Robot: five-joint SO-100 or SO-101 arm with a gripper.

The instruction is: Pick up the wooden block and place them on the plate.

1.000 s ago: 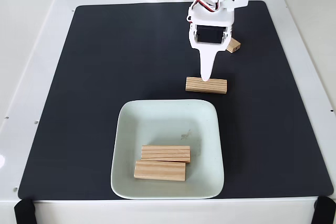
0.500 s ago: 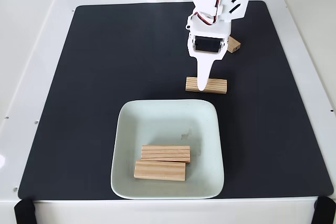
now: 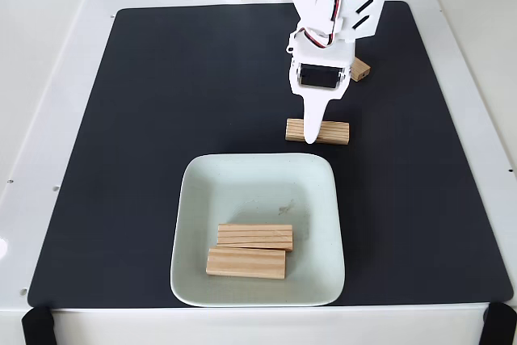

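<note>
Two wooden blocks [image 3: 250,250] already sit in the plate [image 3: 194,199], below-left of the claw [image 3: 310,136] in the fixed view, so they're done. Claw tip overlaps the third block [image 3: 329,131] w/ its left part, prob. lining up a grab; jaw gap can't tell. Fourth block [image 3: 360,69] lies up-right, partly behind the arm.

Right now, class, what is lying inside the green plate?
In the fixed view, the plate holds two wooden blocks side by side: one with grooves showing, and another in front of it. A brownish speck lies beyond the blocks, right of the centre. Whatever lies under them is hidden.
</note>
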